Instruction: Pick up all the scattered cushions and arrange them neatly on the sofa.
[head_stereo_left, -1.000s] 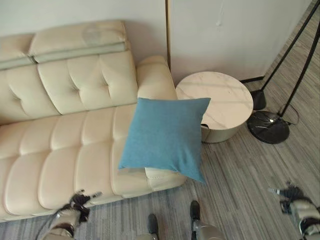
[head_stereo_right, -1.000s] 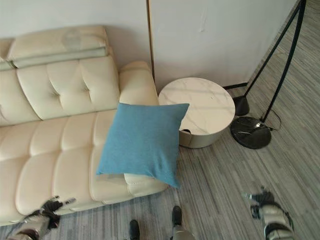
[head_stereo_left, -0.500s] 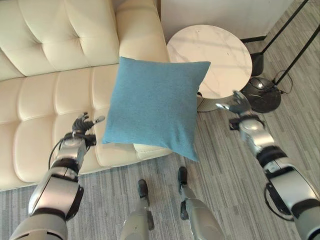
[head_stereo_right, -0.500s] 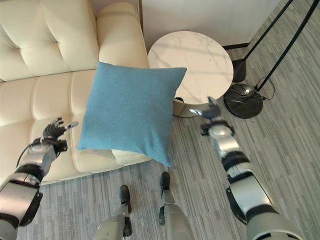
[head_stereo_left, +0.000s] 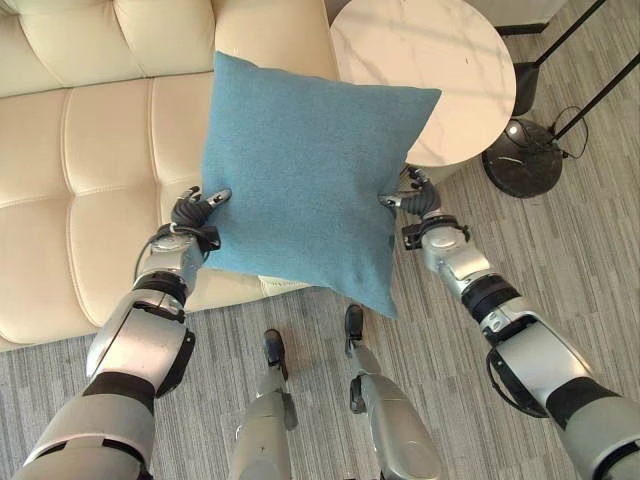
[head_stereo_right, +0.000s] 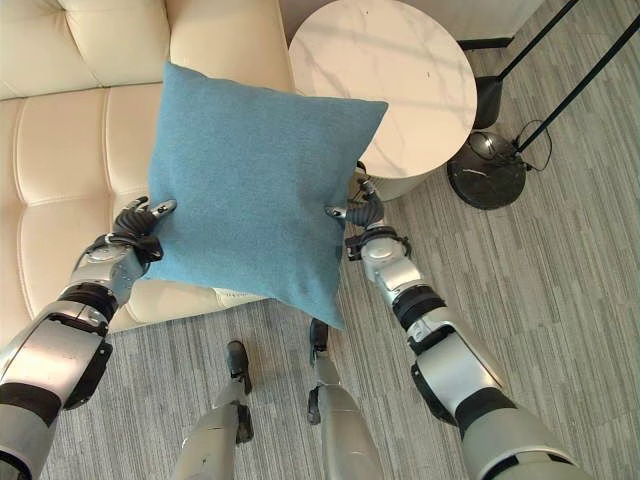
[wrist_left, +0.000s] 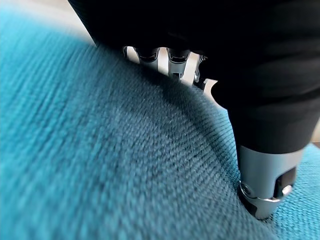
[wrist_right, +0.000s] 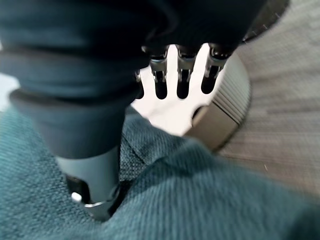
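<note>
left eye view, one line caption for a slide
Both hands, left and right, at opposite edges of a blue cushion overhanging the sofa.

The right hand presses its thumb into the blue cushion.

Silver-grey jointed arms with black bands — left hand and right hand dark-covered, silver-fingered.

Cushion plain teal-blue, woven texture. Sofa cream, tufted panels. Table white marble top with faint grey veins, beige ribbed side. Floor grey striped planks. Lamp base black.
</note>
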